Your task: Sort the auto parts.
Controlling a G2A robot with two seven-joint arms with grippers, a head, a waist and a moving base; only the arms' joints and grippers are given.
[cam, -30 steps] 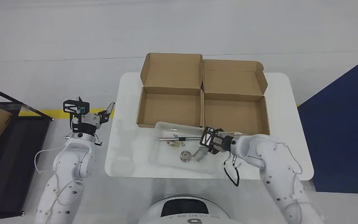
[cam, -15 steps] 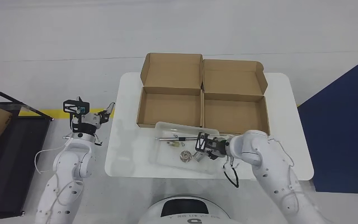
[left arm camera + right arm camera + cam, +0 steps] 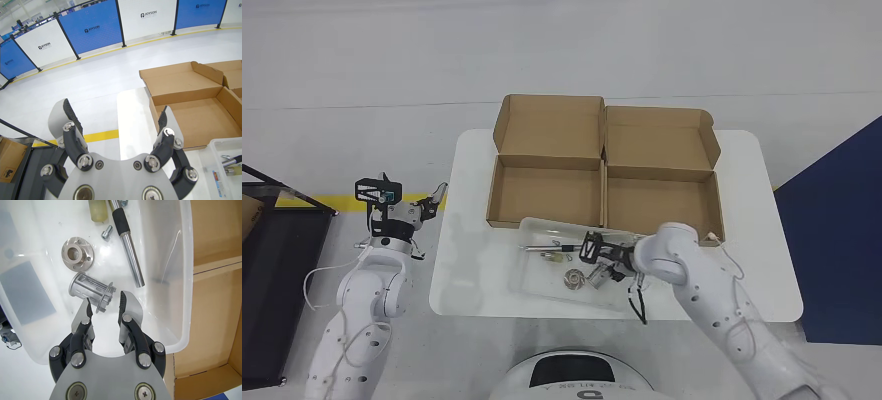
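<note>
- Clear plastic tray (image 3: 532, 283): sits on the white table (image 3: 472, 250), near the robot and just in front of the two open cardboard boxes (image 3: 545, 195). It holds all the auto parts.
- Slotted sleeve (image 3: 88, 290): a dull silver cylinder, hollow, with lengthwise slots and a notched collar at one end. It lies on its side in the tray.
- Flanged hub (image 3: 77, 254): a round polished disc with a raised bored centre and small holes around the flange. It lies flat just beside the sleeve.
- Steel rod (image 3: 132, 262): a long bright shaft with a black band partway along. It lies near the tray wall.
- Small bolt (image 3: 106, 233) and cream cylinder (image 3: 98, 211): they lie beyond the hub, beside the rod.
- Right gripper (image 3: 105, 298): inside the tray, fingers apart on either side of the sleeve's collar end. Whether they touch it cannot be told.
- Left gripper (image 3: 115, 104): fingers spread wide and holding nothing, off the table's edge and well away from the tray.
</note>
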